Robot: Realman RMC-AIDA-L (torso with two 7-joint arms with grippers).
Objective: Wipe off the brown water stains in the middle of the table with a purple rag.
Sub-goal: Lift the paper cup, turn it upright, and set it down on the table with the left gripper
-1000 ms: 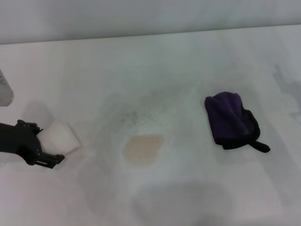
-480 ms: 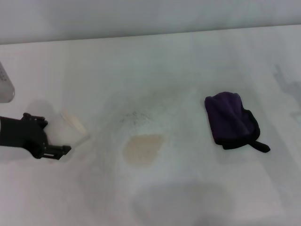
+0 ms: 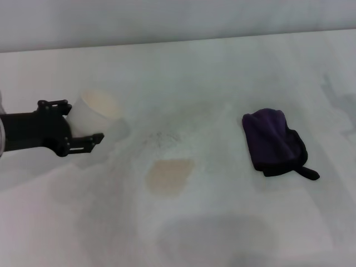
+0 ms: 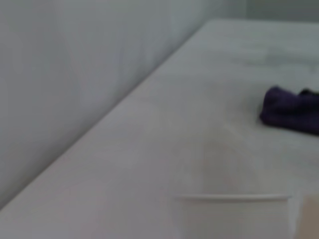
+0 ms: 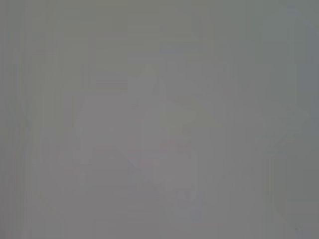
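The brown water stains (image 3: 168, 176) form a pale tan patch in the middle of the white table (image 3: 200, 67). The purple rag (image 3: 272, 140) lies crumpled to the right of the patch; it also shows far off in the left wrist view (image 4: 291, 109). My left gripper (image 3: 78, 123) is at the left of the table, shut on a white paper cup (image 3: 95, 113) with a tan inside, held tilted above the tabletop. The cup's rim shows close in the left wrist view (image 4: 233, 215). My right gripper is out of view.
The table's far edge (image 3: 178, 41) meets a grey wall. Faint grey smudges (image 3: 167, 136) ring the stain. The right wrist view shows only plain grey.
My left gripper has lifted the paper cup up and toward the table's far side, moving right; the cup has turned so its tan inside shows. The rag and stain have not moved.
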